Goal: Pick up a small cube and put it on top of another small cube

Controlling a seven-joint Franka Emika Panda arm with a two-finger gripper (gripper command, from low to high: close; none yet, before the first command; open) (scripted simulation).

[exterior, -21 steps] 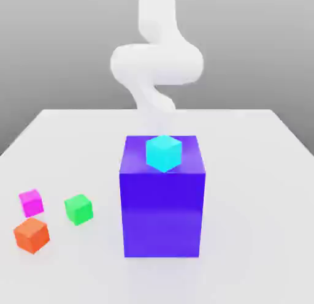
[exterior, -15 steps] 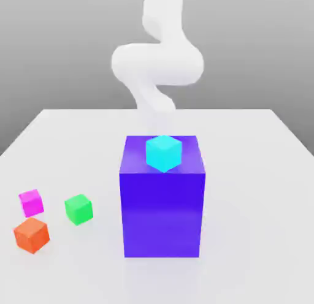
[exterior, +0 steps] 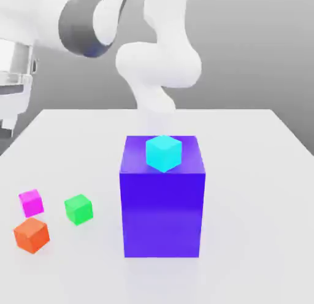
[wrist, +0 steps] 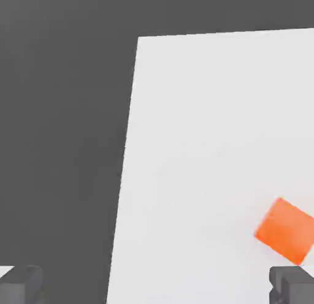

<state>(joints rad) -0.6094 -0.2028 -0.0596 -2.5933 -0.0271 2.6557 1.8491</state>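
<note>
Magenta-pink cube [exterior: 30,202] is the piece to lift, and it sits untouched on the counter [exterior: 245,174] near the edge at the exterior view's left, with every step of the task yet to do.

Largest of all, the arm [exterior: 160,64] looms over the back of the counter, its hand high at the exterior view's left. If it descends from there without first centring, it could come down beside the pink cube instead of over it. The hand view adds to that worry: it takes in the counter's edge and the orange cube [wrist: 285,229], which suggests the hand is not yet lined up with its target.

Next, the big blue-violet block [exterior: 162,195] stands mid-counter with a small cyan cube [exterior: 164,153] on top. It lies well apart from the working corner, so a sweep across the middle is the only way I can see it being struck.

The end effector [wrist: 157,284] has its fingertips [wrist: 21,283] spread wide, gripping nothing. Wide fingers are the hazard among the small pieces: the orange cube [exterior: 31,234] sits just beside the pink one, and a finger could nudge it or pinch both.

The bright green cube [exterior: 78,209], the resting place, is near the pink cube. It offers little surface, so an off-centre release would likely topple the load.
</note>
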